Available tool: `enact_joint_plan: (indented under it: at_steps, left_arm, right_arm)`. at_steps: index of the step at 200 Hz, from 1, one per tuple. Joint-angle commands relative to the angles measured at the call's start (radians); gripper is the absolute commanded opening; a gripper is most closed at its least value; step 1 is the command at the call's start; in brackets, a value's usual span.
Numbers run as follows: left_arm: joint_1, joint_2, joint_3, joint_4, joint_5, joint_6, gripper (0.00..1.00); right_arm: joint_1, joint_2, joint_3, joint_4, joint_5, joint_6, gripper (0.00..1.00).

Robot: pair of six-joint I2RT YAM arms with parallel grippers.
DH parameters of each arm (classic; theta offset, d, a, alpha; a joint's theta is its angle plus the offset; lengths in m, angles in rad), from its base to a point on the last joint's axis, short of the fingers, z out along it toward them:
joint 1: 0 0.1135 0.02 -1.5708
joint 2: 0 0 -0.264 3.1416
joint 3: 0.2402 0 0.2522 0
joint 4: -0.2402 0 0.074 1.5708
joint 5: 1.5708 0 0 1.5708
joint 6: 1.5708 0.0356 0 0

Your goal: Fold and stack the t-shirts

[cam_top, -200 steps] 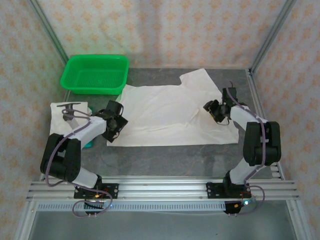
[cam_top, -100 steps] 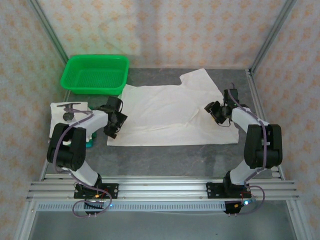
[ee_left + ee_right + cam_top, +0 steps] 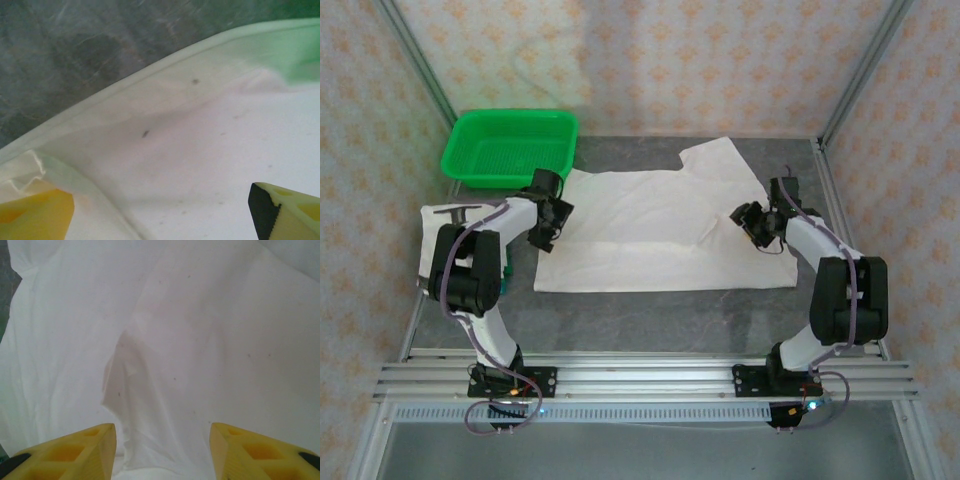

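Left pincer (image 3: 544, 232) has slid toward the far corner of the t-shirt (image 3: 660, 235), jaws apart; right pincer (image 3: 744, 220) likewise spread, unmoved.

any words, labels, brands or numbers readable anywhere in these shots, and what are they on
No text can be read in any view.
On the folded t-shirt at the left, the dark printed mark is too small to read and may not be lettering.
The spread t-shirt, green basket and wallpaper show no wording; the wallpaper carries a repeated ornament.
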Motion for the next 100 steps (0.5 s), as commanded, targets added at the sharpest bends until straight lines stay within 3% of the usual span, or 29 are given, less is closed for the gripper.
enact_joint_plan:
  at_steps: [1,34,69,100]
  left_arm:
    - [0.013,-0.017,0.044,0.01,-0.04,0.042,0.98]
    - [0.007,-0.085,0.012,0.002,-0.033,0.076,1.0]
    - [-0.041,-0.11,-0.078,0.051,0.048,0.038,0.89]
    - [-0.071,-0.072,-0.113,0.087,0.06,0.016,0.86]
  right_arm:
    - [-0.004,-0.041,-0.02,-0.014,0.003,-0.016,0.53]
    - [0.024,-0.022,-0.022,-0.012,0.019,-0.031,0.53]
    - [0.102,0.082,0.047,0.014,0.013,-0.015,0.52]
    - [0.142,0.205,0.127,0.063,-0.041,0.019,0.47]
